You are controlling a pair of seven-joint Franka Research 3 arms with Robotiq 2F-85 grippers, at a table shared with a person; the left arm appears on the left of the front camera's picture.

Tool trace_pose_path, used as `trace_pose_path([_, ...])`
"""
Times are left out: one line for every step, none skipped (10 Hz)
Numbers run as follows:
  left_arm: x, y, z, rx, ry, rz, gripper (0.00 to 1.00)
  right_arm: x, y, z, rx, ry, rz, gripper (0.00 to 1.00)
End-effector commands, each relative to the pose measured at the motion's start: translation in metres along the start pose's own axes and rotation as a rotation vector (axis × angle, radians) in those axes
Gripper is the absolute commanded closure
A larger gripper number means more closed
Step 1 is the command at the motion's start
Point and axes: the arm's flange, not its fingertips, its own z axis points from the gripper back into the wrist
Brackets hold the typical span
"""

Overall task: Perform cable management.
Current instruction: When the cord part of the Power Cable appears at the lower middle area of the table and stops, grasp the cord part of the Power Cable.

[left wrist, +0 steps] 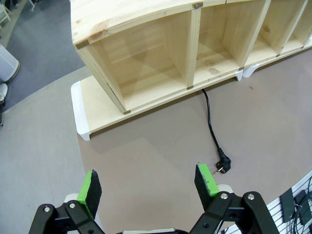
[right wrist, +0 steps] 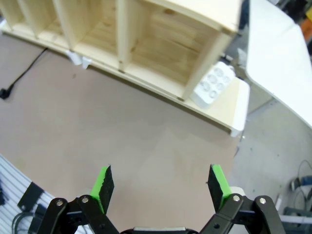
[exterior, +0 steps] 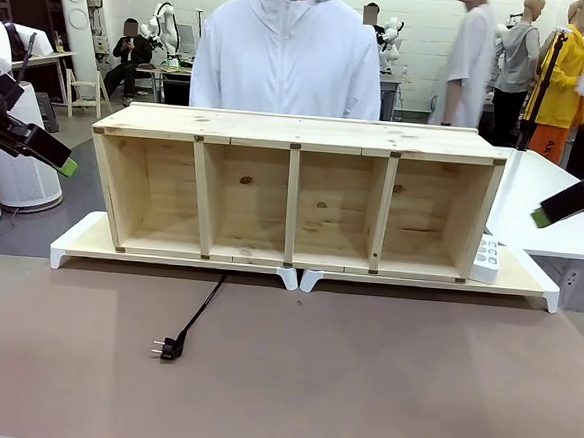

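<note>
The thin black cable (exterior: 197, 315) runs out from under the wooden shelf (exterior: 294, 194) onto the brown table, ending in a small round plug (exterior: 166, 349). In the left wrist view the cable (left wrist: 210, 122) and plug (left wrist: 224, 165) lie just ahead of my open left gripper (left wrist: 148, 185), which hovers above the table. The white power strip (right wrist: 212, 84) leans at the shelf's right end on the white riser (right wrist: 233, 109). My right gripper (right wrist: 162, 187) is open and empty, high over the table's right side. In the front view the left gripper (exterior: 60, 161) and right gripper (exterior: 548, 212) hang at the picture's edges.
A person in a white jacket (exterior: 289, 53) stands behind the shelf at the far side. The shelf has several open compartments and sits on a low white riser (exterior: 80, 244). A white side table (exterior: 554, 197) stands at the right. Brown tabletop (exterior: 361, 384) lies open in front.
</note>
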Motion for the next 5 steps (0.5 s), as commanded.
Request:
trace_pose_path([0.002, 0.0, -0.002, 0.006, -0.01, -0.003, 0.0, 0.044, 0.031, -0.021, 0.08, 0.022, 0.078, 0.0])
trace_pose_path([0.002, 0.0, -0.002, 0.006, -0.01, -0.003, 0.0, 0.056, 0.05, -0.028, 0.122, 0.033, 0.114, 0.0])
trace_pose_path([0.002, 0.0, -0.002, 0.006, -0.01, -0.003, 0.0, 0.069, 0.07, -0.036, 0.153, 0.043, 0.138, 0.0])
trace_pose_path([0.002, 0.0, -0.002, 0.006, -0.01, -0.003, 0.0, 0.083, 0.095, -0.046, 0.175, 0.071, 0.146, 0.0])
trace_pose_path([0.002, 0.0, -0.002, 0.006, -0.01, -0.003, 0.0, 0.095, 0.119, -0.057, 0.159, 0.081, 0.103, 0.0])
